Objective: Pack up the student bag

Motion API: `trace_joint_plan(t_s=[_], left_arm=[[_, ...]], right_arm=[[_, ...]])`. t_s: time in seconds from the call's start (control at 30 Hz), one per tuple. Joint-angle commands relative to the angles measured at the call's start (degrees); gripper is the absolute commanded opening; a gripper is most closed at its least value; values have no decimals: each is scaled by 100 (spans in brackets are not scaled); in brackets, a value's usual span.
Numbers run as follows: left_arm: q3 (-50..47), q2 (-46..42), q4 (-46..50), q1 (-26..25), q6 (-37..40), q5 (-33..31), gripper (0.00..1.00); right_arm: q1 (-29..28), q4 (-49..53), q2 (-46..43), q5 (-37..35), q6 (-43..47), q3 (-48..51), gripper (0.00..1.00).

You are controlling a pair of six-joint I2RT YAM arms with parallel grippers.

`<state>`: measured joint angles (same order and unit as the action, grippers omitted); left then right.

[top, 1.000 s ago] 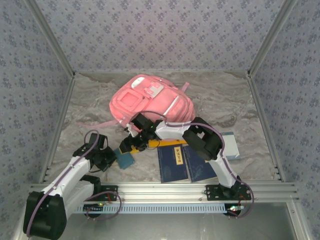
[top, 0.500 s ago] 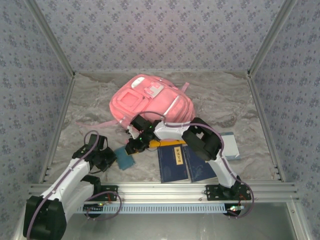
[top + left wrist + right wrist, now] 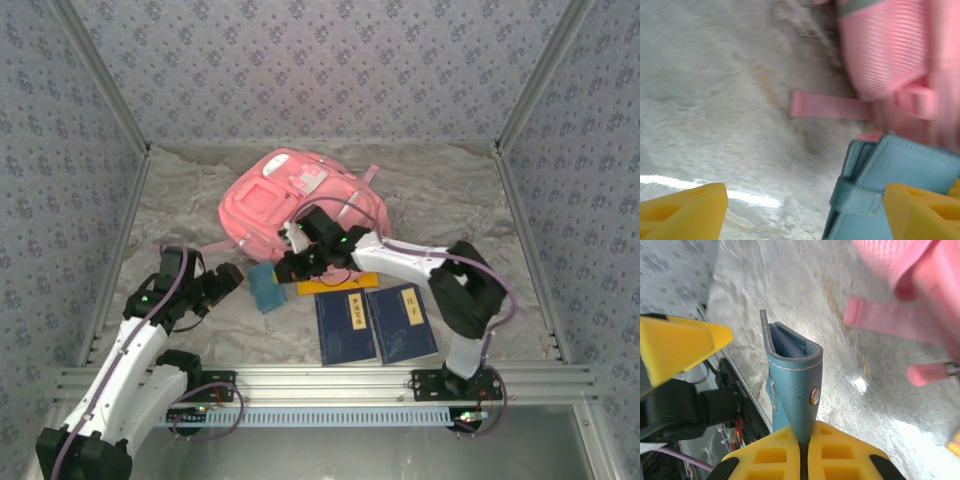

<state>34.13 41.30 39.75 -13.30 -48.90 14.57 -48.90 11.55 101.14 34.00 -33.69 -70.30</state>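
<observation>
The student bag (image 3: 300, 200) is a large pink backpack lying at the back middle of the table; its fabric (image 3: 890, 50) and a loose strap (image 3: 830, 106) show in the left wrist view. A teal wallet (image 3: 265, 287) hangs just in front of the bag. My right gripper (image 3: 288, 267) is shut on the wallet's edge (image 3: 790, 375), its yellow fingers (image 3: 840, 450) pinched together. My left gripper (image 3: 226, 279) stands open just left of the wallet (image 3: 890, 175), with nothing between its fingertips (image 3: 685, 212).
Two dark blue books (image 3: 345, 325) (image 3: 402, 322) lie side by side at the front middle. A yellow flat item (image 3: 338, 286) lies between them and the bag. The bag's strap (image 3: 885, 320) trails onto the marbled table (image 3: 180, 215).
My left gripper has lifted the teal wallet up toward the bag, and my right gripper has just taken it. My left arm has moved toward the back of the table, and the right elbow swung right.
</observation>
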Motion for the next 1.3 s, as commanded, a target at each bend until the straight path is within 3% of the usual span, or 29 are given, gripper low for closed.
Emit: trace_joint_plan(t_s=[0.0,0.1,0.3,0.47,0.6,0.7,1.03,1.17,1.27], left_arm=[[316,-67,-616,-59,621,1151,83],[493,1,-1316,-67,685,2011,87],[824,470,-2339,-139,125,2923,87],[896,722,-2834,-506,-34,2938,83],[934,951,-2870,-636,-97,2890,79],[908,1102,-3174,-669,-372,2958,70],[748,1262,-4196,-934,-995,2982,45],[578,1239,-4474,-975,-1123,2962,22],[475,1200,-4606,-986,-1163,2956,5]], right_arm=[[286,-416,-644,149,-196,458,5],[519,-905,-1168,463,-566,772,5],[716,-1453,-1856,775,-989,1066,7],[771,-1714,-2019,903,-1195,1208,7],[847,-2501,-2106,1157,-1712,1487,8],[856,-2894,-2095,1202,-2037,1596,10],[845,-2690,-2065,1118,-1896,1581,21],[850,-2486,-2091,960,-1791,1561,30],[865,-2448,-2135,908,-1794,1571,49]])
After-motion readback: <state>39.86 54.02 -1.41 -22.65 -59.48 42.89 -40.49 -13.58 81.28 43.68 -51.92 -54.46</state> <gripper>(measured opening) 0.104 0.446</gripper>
